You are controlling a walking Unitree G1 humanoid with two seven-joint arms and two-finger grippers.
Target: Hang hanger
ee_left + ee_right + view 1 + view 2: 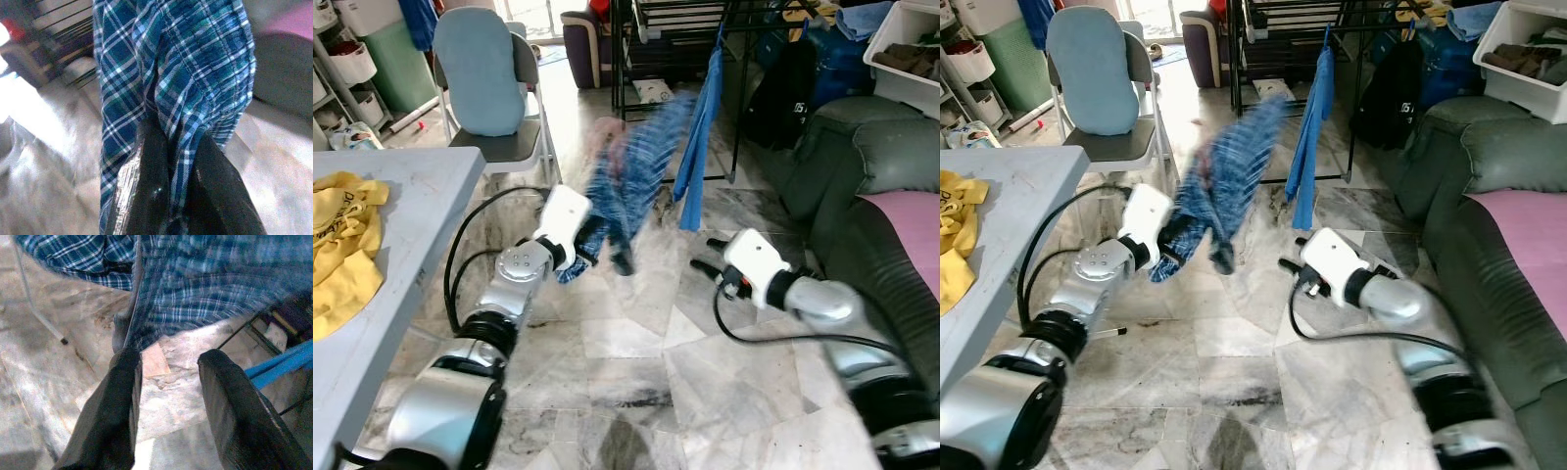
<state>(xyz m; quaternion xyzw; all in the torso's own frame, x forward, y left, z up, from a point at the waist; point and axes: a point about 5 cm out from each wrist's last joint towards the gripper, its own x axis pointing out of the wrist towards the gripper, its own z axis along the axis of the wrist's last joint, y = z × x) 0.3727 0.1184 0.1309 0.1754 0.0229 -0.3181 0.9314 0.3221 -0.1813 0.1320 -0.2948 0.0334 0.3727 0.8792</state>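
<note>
A blue plaid shirt (628, 181) hangs in the air over the marble floor, blurred by motion. A pinkish smear (607, 132) at its top could be the hanger; I cannot tell. My left gripper (594, 245) is shut on the shirt's lower folds, and in the left wrist view the plaid cloth (171, 73) is pinched between the black fingers (151, 191). Just right of the shirt, my right gripper (703, 253) stands open and holds nothing. The right wrist view has its fingers (120, 396) apart, just short of the plaid cloth (205, 289).
A black drying rack (705, 29) stands behind the shirt with a blue cloth (700, 137) hanging from it. A chair (489, 78) is at the back left. A grey table (411, 196) carrying a yellow garment (342, 245) is on the left, a dark sofa (871, 176) on the right.
</note>
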